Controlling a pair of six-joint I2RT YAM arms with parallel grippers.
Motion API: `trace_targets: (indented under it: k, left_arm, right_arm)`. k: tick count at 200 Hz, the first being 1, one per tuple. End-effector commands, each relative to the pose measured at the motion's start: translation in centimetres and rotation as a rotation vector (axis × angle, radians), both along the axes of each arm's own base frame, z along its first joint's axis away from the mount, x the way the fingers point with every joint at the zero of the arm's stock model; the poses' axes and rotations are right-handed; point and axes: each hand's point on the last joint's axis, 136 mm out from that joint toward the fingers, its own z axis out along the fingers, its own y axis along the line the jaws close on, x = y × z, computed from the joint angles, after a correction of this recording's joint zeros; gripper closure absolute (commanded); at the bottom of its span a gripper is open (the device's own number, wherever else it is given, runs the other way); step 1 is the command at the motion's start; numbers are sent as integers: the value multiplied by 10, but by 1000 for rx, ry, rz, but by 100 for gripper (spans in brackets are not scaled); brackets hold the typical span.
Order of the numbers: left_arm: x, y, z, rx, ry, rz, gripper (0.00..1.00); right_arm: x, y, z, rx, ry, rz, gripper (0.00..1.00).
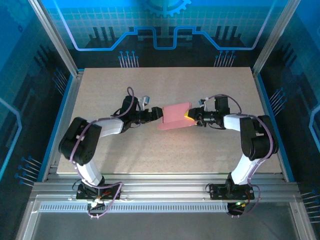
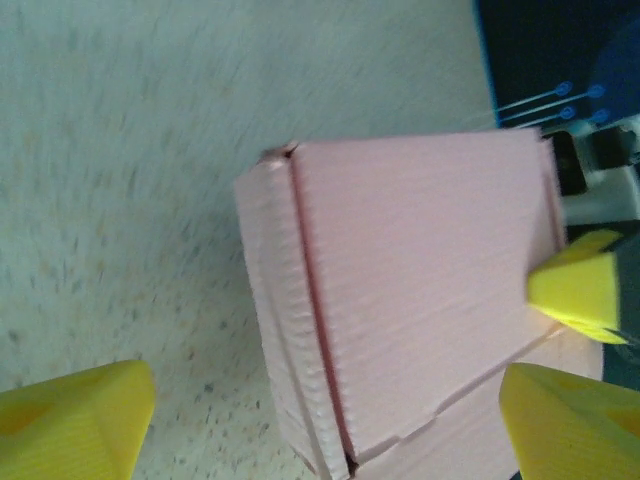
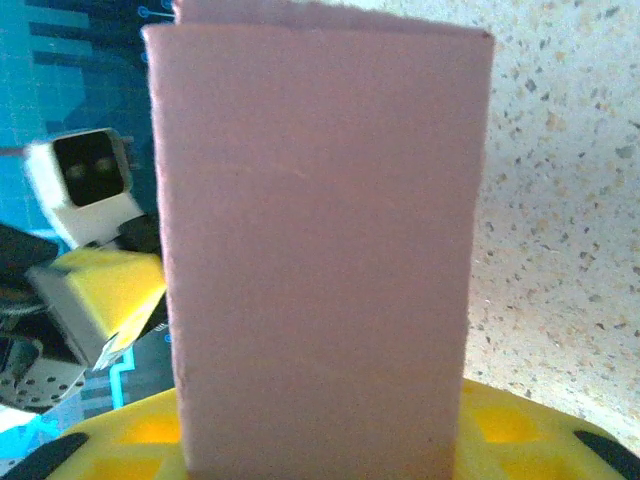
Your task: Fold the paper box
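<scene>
Pink paper box (image 3: 320,250), btm edge behind right pincer (image 1: 191,116) pad

Cut off at the bottom edge of the left wrist view: both yellow fingers (image 2: 75,420) of the left gripper (image 1: 159,114), and the lower end of the paper box (image 2: 420,290). Smeared into streaks there too, the speckle of the table (image 2: 120,150). Hidden behind the upright pink panel in the right wrist view: most of the pads (image 3: 520,430) of the right gripper (image 1: 193,116). Cropped at that view's bottom as well, the panel's lower end. Too small from above to make out: the box's creases and tabs, and the fingertips at its left and right ends.
</scene>
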Motion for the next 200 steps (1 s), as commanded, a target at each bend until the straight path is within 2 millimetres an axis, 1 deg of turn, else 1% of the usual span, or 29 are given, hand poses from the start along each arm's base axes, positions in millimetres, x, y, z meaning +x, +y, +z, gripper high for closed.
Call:
trace_targets:
  k: [1, 11, 23, 44, 54, 78, 88, 101, 123, 134, 151, 156, 162, 177, 200]
  left_arm:
    - [17, 21, 50, 136, -435, 47, 1]
    - [18, 28, 62, 193, -560, 60, 1]
    - [20, 34, 72, 270, -695, 61, 1]
    - [22, 39, 91, 364, -914, 75, 1]
    - [20, 37, 98, 414, -1037, 55, 1]
    - [12, 34, 101, 573, -1366, 10, 1]
    - [10, 26, 89, 668, -1458, -86, 1]
    - [9, 19, 84, 719, -1541, -148, 1]
    - [8, 12, 88, 786, -1646, -194, 1]
    - [7, 8, 86, 863, -1703, -219, 1]
    - [4, -3, 80, 1029, -1789, -270, 1]
    - [3, -7, 81, 1058, -1812, -270, 1]
    - [0, -11, 84, 1079, -1842, -262, 1]
    - [-6, -23, 83, 1132, -1901, -289, 1]
    - [-15, -36, 83, 1158, -1964, -322, 1]
  right_arm:
    - [-2, -8, 21, 36, -25, 0, 60]
    - [-1, -12, 24, 38, -30, -6, 59]
    - [-1, -17, 31, 45, -41, -13, 59]
    - [0, -24, 43, 59, -61, -23, 59]
    - [0, -26, 49, 67, -72, -25, 58]
    - [-2, -34, 66, 74, -111, -35, 58]
    - [-3, -38, 71, 66, -127, -35, 57]
    - [-6, -41, 76, 61, -141, -33, 57]
    - [-9, -46, 87, 70, -160, -35, 57]
    - [-11, -48, 92, 74, -168, -39, 57]
    - [-12, -49, 102, 85, -179, -35, 57]
    - [-13, -49, 104, 89, -174, -34, 57]
    - [-14, -48, 106, 97, -170, -33, 57]
    - [-16, -47, 114, 109, -182, -31, 57]
    - [-21, -47, 123, 112, -192, -31, 57]
